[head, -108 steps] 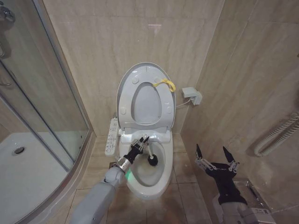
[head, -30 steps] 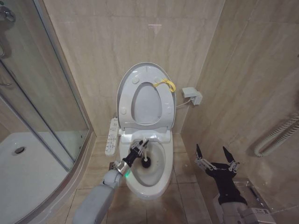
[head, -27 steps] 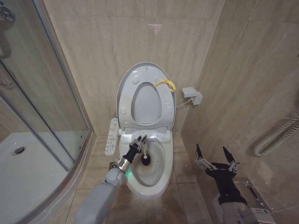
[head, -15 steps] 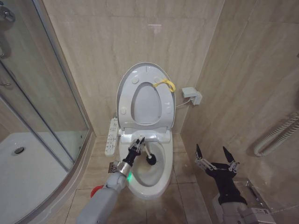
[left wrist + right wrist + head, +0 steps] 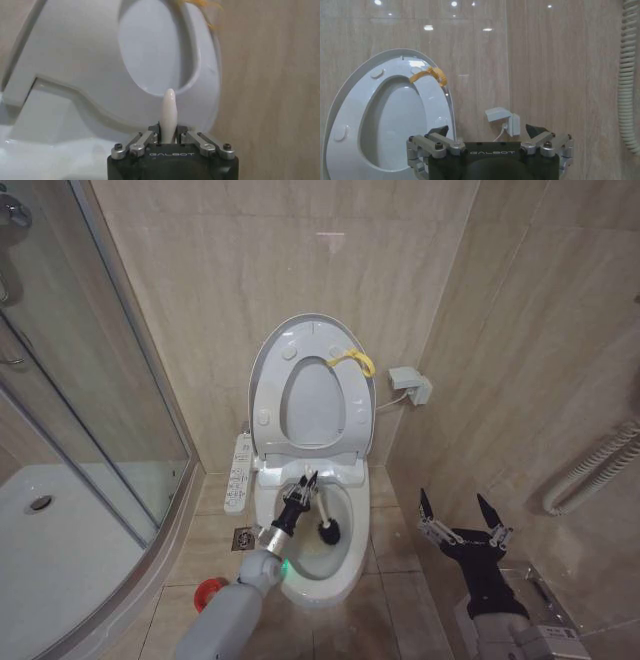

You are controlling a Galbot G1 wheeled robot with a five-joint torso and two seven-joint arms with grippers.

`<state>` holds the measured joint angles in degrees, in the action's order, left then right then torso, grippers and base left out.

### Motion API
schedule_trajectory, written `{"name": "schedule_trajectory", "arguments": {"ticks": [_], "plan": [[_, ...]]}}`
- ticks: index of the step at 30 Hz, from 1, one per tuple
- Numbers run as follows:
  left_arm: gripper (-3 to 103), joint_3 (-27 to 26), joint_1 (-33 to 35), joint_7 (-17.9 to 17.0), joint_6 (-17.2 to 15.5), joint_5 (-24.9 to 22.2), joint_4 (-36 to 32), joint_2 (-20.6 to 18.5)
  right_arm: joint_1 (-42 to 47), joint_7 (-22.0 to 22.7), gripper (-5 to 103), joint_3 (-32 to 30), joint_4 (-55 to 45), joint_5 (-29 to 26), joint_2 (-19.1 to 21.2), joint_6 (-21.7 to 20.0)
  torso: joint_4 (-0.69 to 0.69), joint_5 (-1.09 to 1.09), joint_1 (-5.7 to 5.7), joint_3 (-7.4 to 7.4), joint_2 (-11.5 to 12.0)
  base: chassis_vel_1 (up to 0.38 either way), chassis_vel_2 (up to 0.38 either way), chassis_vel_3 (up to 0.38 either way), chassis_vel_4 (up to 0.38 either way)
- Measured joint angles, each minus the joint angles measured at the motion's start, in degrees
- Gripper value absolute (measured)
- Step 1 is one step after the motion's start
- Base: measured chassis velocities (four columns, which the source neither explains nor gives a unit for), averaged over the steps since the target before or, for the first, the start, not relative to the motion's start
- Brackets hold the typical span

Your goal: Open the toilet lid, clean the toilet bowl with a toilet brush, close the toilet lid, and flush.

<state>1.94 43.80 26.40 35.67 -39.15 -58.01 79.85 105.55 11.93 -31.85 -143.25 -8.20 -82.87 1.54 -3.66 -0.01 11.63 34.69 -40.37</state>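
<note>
Scrubbing step is in hand: the large white glossy plastic toilet lid (image 5: 312, 385), yellow loop strap at its top edge, stands upright against the beige wall with the seat ring raised against it, and the left pincer (image 5: 302, 487) is clenched on the thin white stick handle of the small toilet brush (image 5: 322, 519). Its dark round bristle head sits down inside the white ceramic toilet bowl (image 5: 345, 565), toward the right side of the stained basin. The left arm reaches in low from the front-left, forearm slanting up over the rim, wrist aimed toward the lid. From the left wrist camera the handle tip pokes up between the closed fingers. The right pincer (image 5: 463, 515) hangs well to the right, fingers spread, grasping nothing. The red round cup holder (image 5: 209, 592) waits on the floor tiles. Judging by the staining, the next move calls for sweeping the head around the wall while keeping that grip firm
</note>
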Motion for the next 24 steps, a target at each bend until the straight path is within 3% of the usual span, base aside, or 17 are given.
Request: {"name": "schedule_trajectory", "arguments": {"ticks": [3, 7, 9, 13, 14, 16, 20, 24], "plan": [[20, -1.8, 0.1, 4.4, 2.8, 8.0, 2.0, -1.2, 0.0, 0.0, 100, 0.0, 0.0, 0.0, 0.0, 0.0, 0.01, 0.01, 0.00, 0.00, 0.0, 0.000, 0.000, 0.000, 0.000], [20, -2.2, -0.6, 4.6, 4.3, 11.3, 1.8, -1.6, 0.0, 0.0, 100, 0.0, 0.0, 0.0, 0.0, 0.0, -0.02, 0.01, 0.00, 0.00, 0.0, 0.000, 0.000, 0.000, 0.000], [20, -2.0, -1.0, 3.4, 4.5, 11.0, 1.8, -1.4, 0.0, 0.0, 100, 0.0, 0.0, 0.0, 0.0, 0.0, -0.02, 0.01, 0.00, 0.00, 0.0, 0.000, 0.000, 0.000, 0.000], [20, -0.4, -3.0, -7.1, 7.7, 6.8, 4.4, 2.6, 0.0, 0.0, 100, 0.0, 0.0, 0.0, 0.0, 0.0, -0.01, 0.03, 0.00, 0.01, 0.0, 0.000, 0.000, 0.000, 0.000], [20, -0.4, -3.0, -7.1, 7.7, 6.8, 4.4, 2.6, 0.0, 0.0, 100, 0.0, 0.0, 0.0, 0.0, 0.0, -0.01, 0.03, 0.00, 0.01, 0.0, 0.000, 0.000, 0.000, 0.000], [20, 0.3, -2.9, -11.0, 8.0, 6.1, 4.7, 5.2, 0.0, 0.0, 100, 0.0, 0.0, 0.0, 0.0, 0.0, -0.05, -0.01, 0.00, 0.01, 0.0, 0.000, 0.000, 0.000, 0.000], [20, 1.8, -1.1, -13.6, 6.5, 2.6, 2.9, 5.9, 0.0, 0.0, 100, 0.0, 0.0, 0.0, 0.0, 0.0, 0.00, 0.02, 0.00, 0.00, 0.0, 0.000, 0.000, 0.000, 0.000], [20, 2.6, 0.9, -13.8, 4.5, 0.8, 0.2, 4.5, 0.0, 0.0, 100, 0.0, 0.0, 0.0, 0.0, 0.0, 0.01, 0.02, 0.00, 0.00, 0.0, 0.000, 0.000, 0.000, 0.000]]}}
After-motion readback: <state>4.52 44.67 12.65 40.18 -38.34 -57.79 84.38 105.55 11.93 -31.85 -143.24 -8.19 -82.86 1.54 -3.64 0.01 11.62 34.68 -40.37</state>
